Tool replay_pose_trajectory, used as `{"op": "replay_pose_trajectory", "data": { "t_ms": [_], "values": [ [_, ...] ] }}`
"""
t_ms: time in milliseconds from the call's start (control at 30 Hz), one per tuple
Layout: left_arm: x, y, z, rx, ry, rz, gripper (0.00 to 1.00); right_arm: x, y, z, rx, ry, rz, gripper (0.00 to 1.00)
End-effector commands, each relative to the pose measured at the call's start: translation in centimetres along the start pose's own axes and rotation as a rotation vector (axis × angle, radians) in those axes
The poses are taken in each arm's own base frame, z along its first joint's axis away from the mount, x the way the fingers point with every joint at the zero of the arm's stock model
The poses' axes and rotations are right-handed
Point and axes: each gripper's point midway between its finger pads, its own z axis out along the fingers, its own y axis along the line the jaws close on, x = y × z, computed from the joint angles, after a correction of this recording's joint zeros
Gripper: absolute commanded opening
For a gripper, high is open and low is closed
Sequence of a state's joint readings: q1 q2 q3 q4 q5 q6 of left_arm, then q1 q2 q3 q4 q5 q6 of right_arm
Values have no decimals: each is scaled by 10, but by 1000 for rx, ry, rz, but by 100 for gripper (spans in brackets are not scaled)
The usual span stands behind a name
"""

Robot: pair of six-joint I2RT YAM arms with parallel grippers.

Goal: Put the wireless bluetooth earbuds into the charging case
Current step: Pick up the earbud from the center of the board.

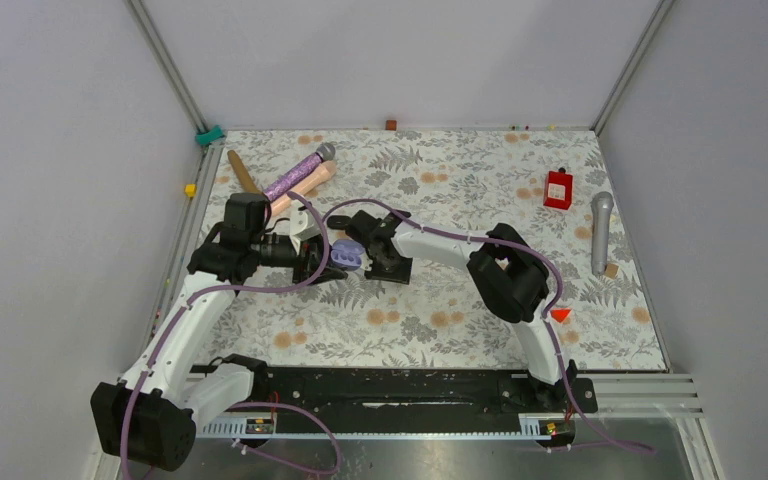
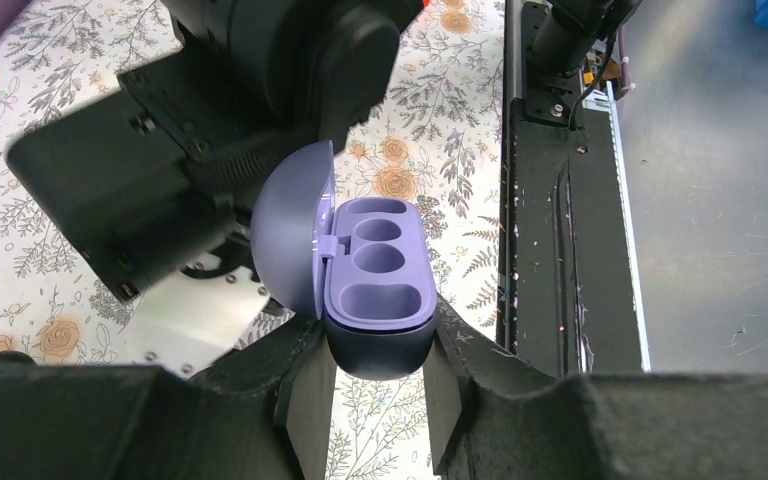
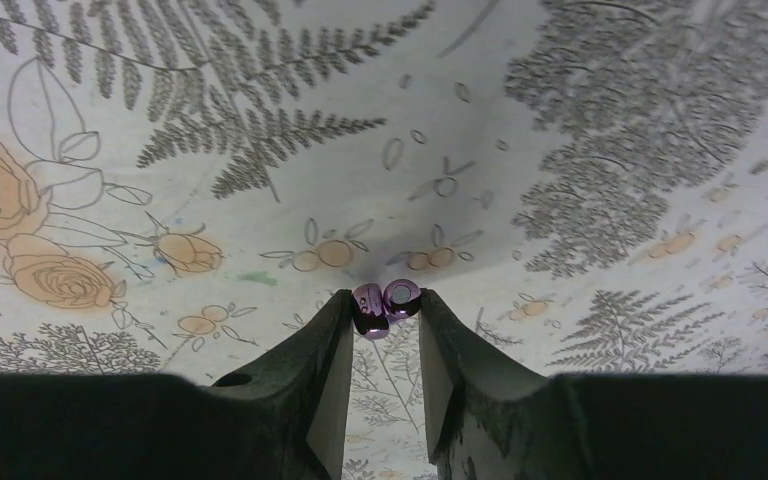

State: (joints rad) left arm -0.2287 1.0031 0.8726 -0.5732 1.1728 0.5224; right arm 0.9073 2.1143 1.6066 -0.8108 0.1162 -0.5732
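1. The left arm (image 1: 175, 320) rises from its base and bends inward, its wrist turned toward the middle.
2. The left gripper (image 2: 380, 350) is clamped on the lower body of the open case (image 2: 378, 290), one finger on each side.
3. The right arm (image 1: 520, 290) folds at the elbow and stretches leftward.
4. The right gripper (image 3: 385, 312) points down, pinching a purple earbud (image 3: 384, 300) between its fingertips.

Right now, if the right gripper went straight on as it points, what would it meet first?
The flowered table cover, led by the purple earbud pinched in the right gripper; nothing else shows ahead, though depth is unclear.
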Motion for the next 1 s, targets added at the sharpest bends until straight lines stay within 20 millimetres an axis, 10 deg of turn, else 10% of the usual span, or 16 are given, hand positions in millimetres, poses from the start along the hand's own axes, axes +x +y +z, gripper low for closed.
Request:
{"op": "replay_pose_trajectory", "data": {
  "t_ms": [0, 167, 567, 767, 967],
  "values": [
    [-14, -3, -1, 29, -46, 58, 0, -2, 6, -3, 25, 38, -44, 31],
    [-13, -3, -1, 27, -45, 55, 0, -3, 13, -7, 6, 26, -58, 39],
    [-16, -4, -4, 25, -54, 63, 0, -3, -16, -50, 180, -40, -21, 99],
    [-19, -6, -7, 20, -66, 80, 0, 3, -42, -91, 350, -177, 175, 99],
    [-18, -5, -6, 27, -67, 70, 0, -2, -27, -98, 74, -360, 506, 92]
  ]
}}
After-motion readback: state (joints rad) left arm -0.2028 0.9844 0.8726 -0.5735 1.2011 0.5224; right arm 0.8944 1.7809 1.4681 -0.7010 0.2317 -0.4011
